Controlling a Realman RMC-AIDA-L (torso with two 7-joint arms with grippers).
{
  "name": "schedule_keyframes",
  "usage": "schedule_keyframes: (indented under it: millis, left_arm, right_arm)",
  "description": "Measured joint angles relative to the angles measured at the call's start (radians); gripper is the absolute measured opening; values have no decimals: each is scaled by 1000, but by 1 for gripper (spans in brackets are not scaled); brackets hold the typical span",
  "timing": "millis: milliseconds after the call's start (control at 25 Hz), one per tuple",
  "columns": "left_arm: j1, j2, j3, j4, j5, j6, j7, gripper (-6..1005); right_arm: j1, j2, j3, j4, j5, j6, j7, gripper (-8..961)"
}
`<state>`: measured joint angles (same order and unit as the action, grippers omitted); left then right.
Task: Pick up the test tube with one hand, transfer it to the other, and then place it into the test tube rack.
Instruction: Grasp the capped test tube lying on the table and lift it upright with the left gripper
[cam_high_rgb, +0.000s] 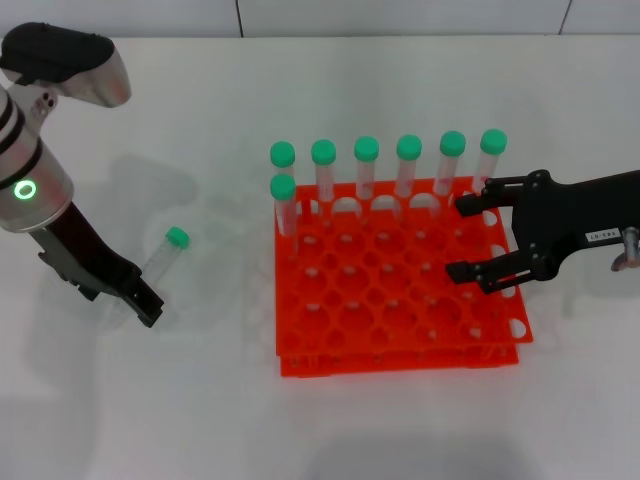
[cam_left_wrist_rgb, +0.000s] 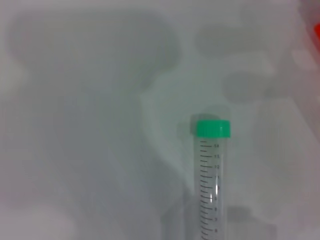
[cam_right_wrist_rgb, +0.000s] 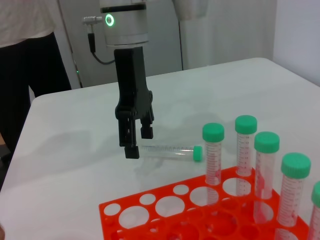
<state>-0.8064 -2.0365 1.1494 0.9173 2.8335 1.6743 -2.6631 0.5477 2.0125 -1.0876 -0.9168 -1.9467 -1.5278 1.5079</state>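
The rack (cam_high_rgb: 400, 290) is seen standing on the white tabletop (cam_high_rgb: 200, 420), right of centre and nearer the front edge than the rear. Seven green-capped tubes are held upright in it: six (cam_high_rgb: 408, 165) along its rear row and one (cam_high_rgb: 284, 203) in the row in front, at the left end.

The right claw (cam_high_rgb: 464, 236) is held over the rack's right side, fingers spread wide apart and nothing between them; a white label is borne on its body.

The tube (cam_high_rgb: 165, 258) is found lying flat on the tabletop, well to the left of the rack, its green cap toward the rear edge. Printed graduations are visible along its clear body in the left wrist view (cam_left_wrist_rgb: 212, 185).

The left claw (cam_right_wrist_rgb: 134, 142) is lowered at the tube's bottom end, fingers parted, near the tabletop. Whether the tube is touched cannot be told.
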Motion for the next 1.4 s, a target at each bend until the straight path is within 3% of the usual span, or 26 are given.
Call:
schedule_keyframes:
  millis: [640, 1080, 1400]
  left_arm:
    - [19, -9, 1, -6, 0, -52, 0, 767]
    - [31, -10, 1, -6, 0, -71, 0, 364]
    - [32, -13, 2, -6, 0, -71, 1, 357]
  right_arm:
    - [-4, 0, 0, 10, 4, -2, 0, 845]
    - [-2, 0, 0, 11, 6, -6, 3, 843]
    - [1, 0, -2, 12, 3, -2, 8, 841]
